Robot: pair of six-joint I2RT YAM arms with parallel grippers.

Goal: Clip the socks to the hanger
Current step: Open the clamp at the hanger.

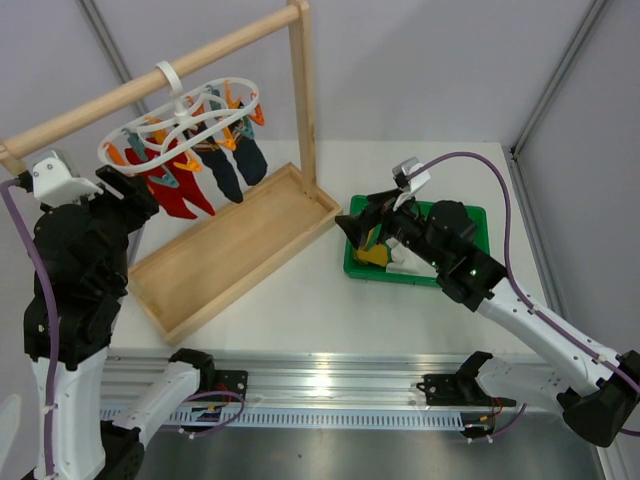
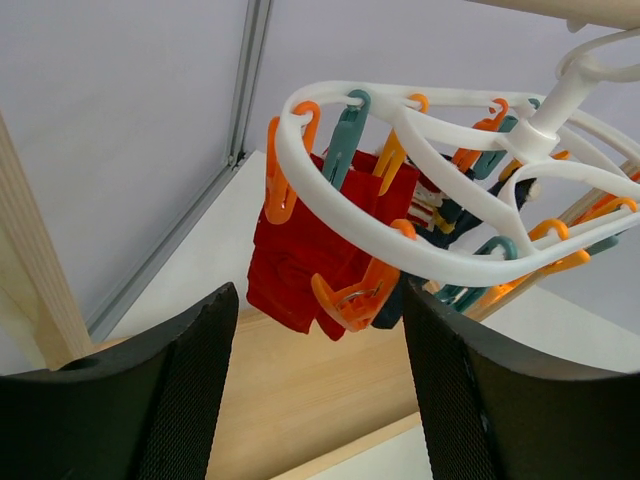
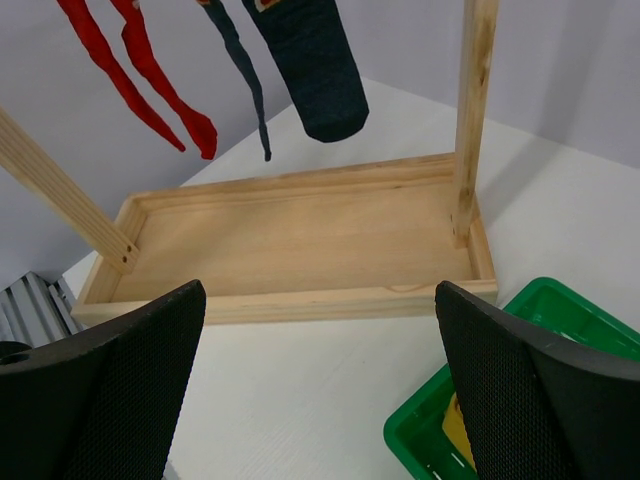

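One yellow sock (image 1: 372, 256), one white sock (image 1: 404, 268) in green bin (image 1: 478, 214), left fingers (image 2: 190, 390) and right fingers (image 3: 120, 380) spread empty

2 arms (image 1: 75, 270): black-and-white shells, purple cables (image 1: 468, 154), black textured pincer fingers (image 2: 190, 390).

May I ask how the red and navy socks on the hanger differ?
The red socks are bright red, the navy socks dark blue. The red socks hang nearer the left arm, the navy socks nearer the upright post. Both hang from the hanger over the wooden tray.
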